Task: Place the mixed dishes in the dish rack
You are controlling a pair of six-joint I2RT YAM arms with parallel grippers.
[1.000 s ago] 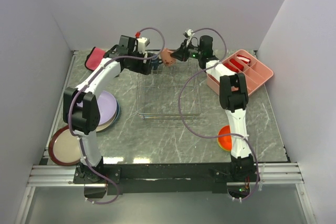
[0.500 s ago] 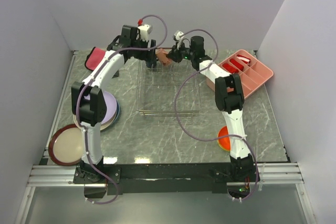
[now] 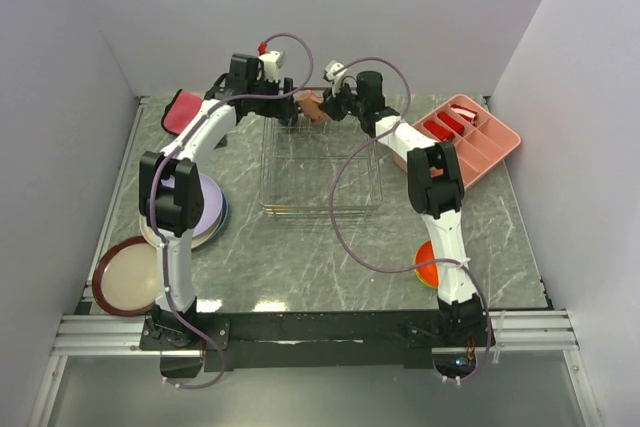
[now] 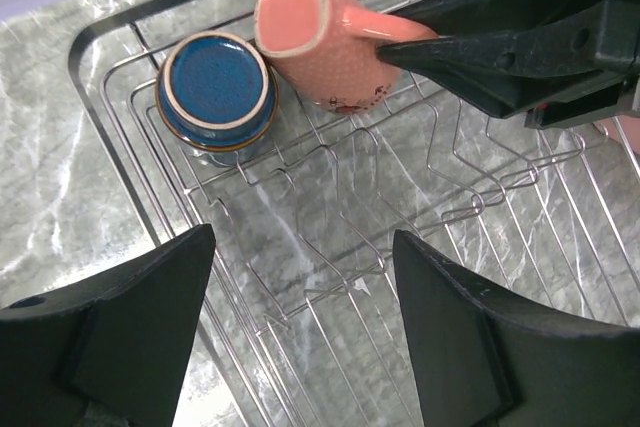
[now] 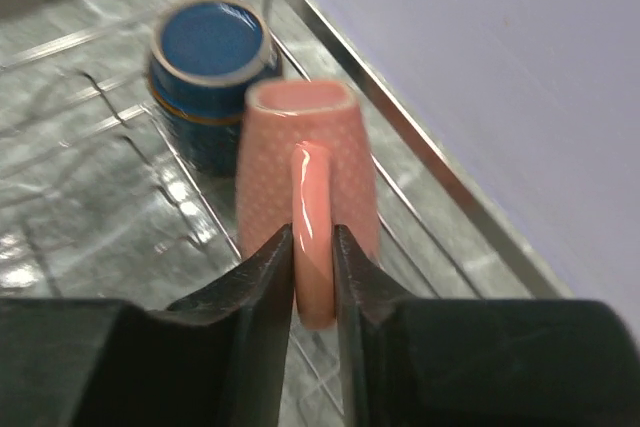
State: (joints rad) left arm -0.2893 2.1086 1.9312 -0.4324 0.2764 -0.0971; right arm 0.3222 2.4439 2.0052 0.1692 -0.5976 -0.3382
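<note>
The wire dish rack (image 3: pixel 320 175) stands mid-table. A dark blue mug (image 4: pixel 215 87) sits upside down in its back left corner, also in the right wrist view (image 5: pixel 210 57). My right gripper (image 5: pixel 313 247) is shut on the handle of the small pink cup (image 5: pixel 305 157), holding it tilted, base up, just right of the mug (image 4: pixel 320 42). My left gripper (image 4: pixel 300 327) is open and empty above the rack wires, near the mug. The lavender plate (image 3: pixel 195 199) lies on a dark-blue-rimmed plate (image 3: pixel 223 215). The red-rimmed cream plate (image 3: pixel 125 277) and the orange bowl (image 3: pixel 428 262) lie on the table. The yellow-green bowl is out of view.
A pink compartment tray (image 3: pixel 470 137) stands at the back right. A red-pink folded cloth (image 3: pixel 180 112) lies at the back left. Both arms reach over the rack's back edge, close to the back wall.
My right gripper still holds the pink cup beside the blue mug. My left gripper has drawn back a little toward the back left corner.
</note>
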